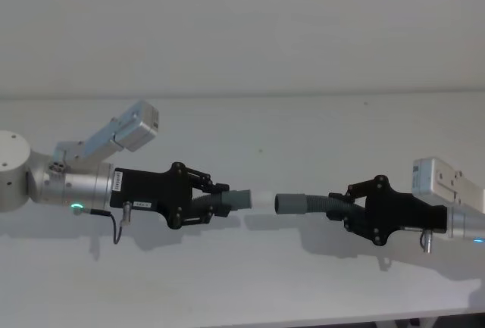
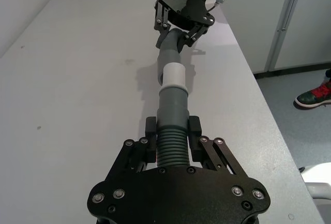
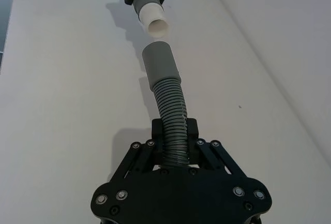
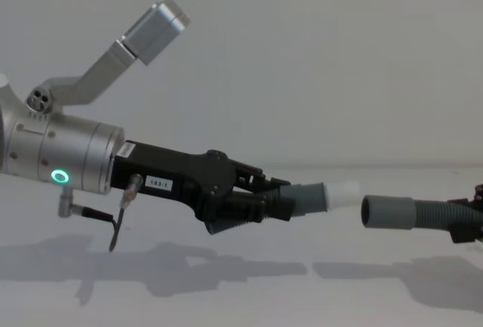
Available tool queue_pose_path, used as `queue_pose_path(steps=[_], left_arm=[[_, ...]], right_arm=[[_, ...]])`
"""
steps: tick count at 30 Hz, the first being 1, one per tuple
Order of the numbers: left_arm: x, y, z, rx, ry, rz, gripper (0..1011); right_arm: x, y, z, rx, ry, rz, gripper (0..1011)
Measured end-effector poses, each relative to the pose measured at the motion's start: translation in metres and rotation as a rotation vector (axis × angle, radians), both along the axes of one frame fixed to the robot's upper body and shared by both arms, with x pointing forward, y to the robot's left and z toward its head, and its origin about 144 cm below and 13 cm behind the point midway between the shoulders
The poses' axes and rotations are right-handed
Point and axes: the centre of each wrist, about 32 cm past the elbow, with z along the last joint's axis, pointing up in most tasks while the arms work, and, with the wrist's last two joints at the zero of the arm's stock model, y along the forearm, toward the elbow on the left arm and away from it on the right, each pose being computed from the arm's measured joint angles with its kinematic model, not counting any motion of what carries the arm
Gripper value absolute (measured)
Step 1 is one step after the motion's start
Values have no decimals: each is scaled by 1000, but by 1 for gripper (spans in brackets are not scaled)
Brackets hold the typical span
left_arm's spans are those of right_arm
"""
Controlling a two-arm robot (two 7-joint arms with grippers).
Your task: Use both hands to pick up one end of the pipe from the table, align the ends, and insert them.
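Right now both hose pieces hang clear of the plain matte white worktop [image 1: 250, 290], with shadows lying beneath them. Their two ends face each other across a small gap, not touching. The left black two-finger gripper [image 1: 220, 198] reaches in from 9 o'clock in the head view. It is clamped around the ribbed body of one short dark-grey hose piece [image 2: 171, 146], whose narrower grey cuff with a white tip [image 1: 258, 199] points toward 3 o'clock. The right black two-finger gripper [image 1: 339, 208] comes in from 3 o'clock and is closed on the ribbed body of the other dark-grey hose piece [image 3: 173, 115]. Its wide smooth grey cuff [image 1: 292, 203] opens toward 9 o'clock. By my judgement alignment is nearly done and insertion comes next, and the risks sit in that gap. In the chest view the white tip sits a little toward 12 o'clock of the wide cuff's mouth and tilts. A straight push could therefore butt the tip against the cuff's rim instead of entering. Each grip is back on the flexible ribs, behind the cuff, so a jammed tip could bend the hose sideways or make it slide within the gripper. The right piece also curves ahead of its gripper, which makes the heading of its mouth harder to control.
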Motion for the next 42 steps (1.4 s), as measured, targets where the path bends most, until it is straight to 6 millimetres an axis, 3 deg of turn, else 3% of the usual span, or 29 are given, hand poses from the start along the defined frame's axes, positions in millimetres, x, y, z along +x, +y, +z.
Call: queue_pose_path(steps=[42], left_arm=[[-2, 0, -14, -30, 17, 30, 325]], right_arm=[[0, 0, 0, 0, 0, 0, 230]])
